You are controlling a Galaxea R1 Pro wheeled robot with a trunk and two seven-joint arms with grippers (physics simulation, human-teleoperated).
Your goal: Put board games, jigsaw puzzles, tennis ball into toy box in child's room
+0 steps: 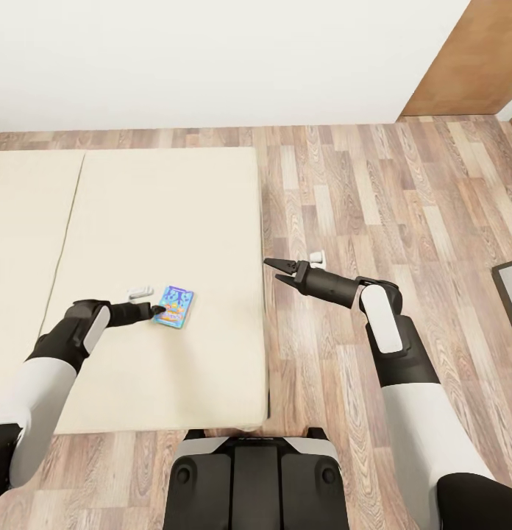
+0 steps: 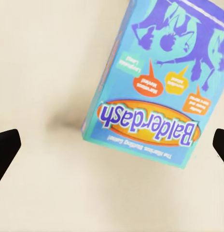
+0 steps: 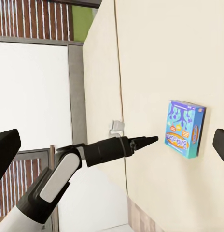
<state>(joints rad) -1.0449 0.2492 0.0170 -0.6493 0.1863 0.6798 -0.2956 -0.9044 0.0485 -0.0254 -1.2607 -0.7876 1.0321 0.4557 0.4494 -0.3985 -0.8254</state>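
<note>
Clearly "Balderdash" reads on the blue board game (image 2: 155, 82) lying on the bed (image 1: 160, 213).

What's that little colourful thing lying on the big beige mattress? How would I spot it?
On the beige bed, look just ahead of the left gripper. There lies a small blue board game, a flat box printed "Balderdash". Its bright colours set it apart from the plain bed beneath it.

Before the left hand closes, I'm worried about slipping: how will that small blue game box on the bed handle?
The blue game box looks stiff and probably light. Lying flat on the soft bed, it won't roll, but its glossy-looking faces might slide from the left hand.
</note>
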